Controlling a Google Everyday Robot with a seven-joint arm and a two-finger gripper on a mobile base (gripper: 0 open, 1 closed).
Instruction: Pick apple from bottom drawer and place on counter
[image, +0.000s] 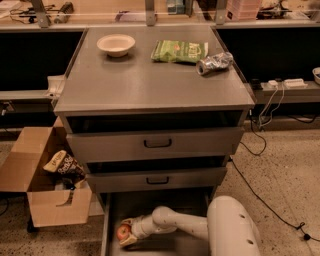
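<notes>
The apple (123, 232) is small and red-orange and sits at the left side of the open bottom drawer (172, 204), a grey tray below two closed-looking drawers with black handles. My gripper (124, 233) reaches in from the right on a white arm, and its yellowish fingers (128, 241) stand above and below the apple, closed around it. The counter (150, 82) is the flat grey top of the cabinet, high above the gripper.
On the counter stand a cream bowl (116, 44), a green snack bag (180, 51) and a crushed silver can (214, 63). An open cardboard box (45, 192) with snack packets stands on the floor at the left. Cables (262, 130) lie on the floor at the right.
</notes>
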